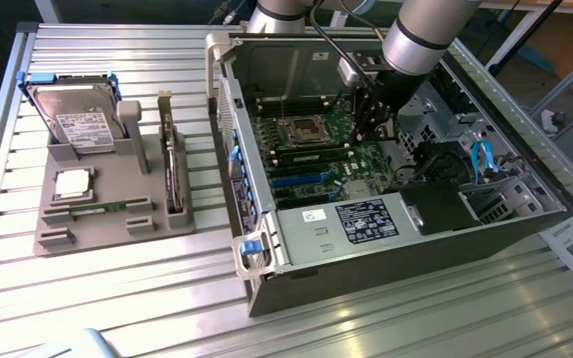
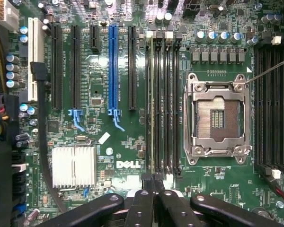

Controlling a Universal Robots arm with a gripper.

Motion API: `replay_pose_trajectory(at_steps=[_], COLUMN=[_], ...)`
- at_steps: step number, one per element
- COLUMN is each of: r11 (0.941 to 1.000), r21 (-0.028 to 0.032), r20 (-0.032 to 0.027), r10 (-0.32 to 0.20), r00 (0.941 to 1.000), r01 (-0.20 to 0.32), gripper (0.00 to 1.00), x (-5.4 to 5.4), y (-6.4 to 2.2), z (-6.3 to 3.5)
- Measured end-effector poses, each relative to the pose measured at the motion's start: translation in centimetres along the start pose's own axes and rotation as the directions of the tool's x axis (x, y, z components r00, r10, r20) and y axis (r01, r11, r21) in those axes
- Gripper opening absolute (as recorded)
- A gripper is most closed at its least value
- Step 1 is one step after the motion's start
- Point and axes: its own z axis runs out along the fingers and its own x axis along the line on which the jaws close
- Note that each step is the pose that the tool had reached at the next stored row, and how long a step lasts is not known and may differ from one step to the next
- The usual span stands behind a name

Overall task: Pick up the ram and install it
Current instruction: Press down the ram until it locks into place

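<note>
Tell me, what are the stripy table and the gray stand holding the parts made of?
The stripy table looks like bare metal, probably aluminium: silvery ribbed slats that shine in the light. The gray stand looks like matte plastic: dull, even gray with blocky slots, though I can't be sure.
</note>
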Motion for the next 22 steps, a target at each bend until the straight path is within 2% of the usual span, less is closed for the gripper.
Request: replay_pose_trajectory(at_steps=[4, 8, 13, 22], r11=[1.0000, 1.0000, 1.0000, 1.0000], r21=[0.0003, 0.0002, 0.0002, 0.0003], r20=[0.0002, 0.0000, 0.0002, -0.0004], r10=[0.000, 0.000, 0.000, 0.000], r00=[1.0000, 1.0000, 1.0000, 1.0000], r01=[0.000, 0.000, 0.000, 0.000], gripper=[0.10, 0.10, 0.10, 0.10], x=[-0.52, -0.52, -0.51, -0.38], y=[0.01, 0.02, 0.06, 0.06], z=[0.30, 0.29, 0.76, 0.79])
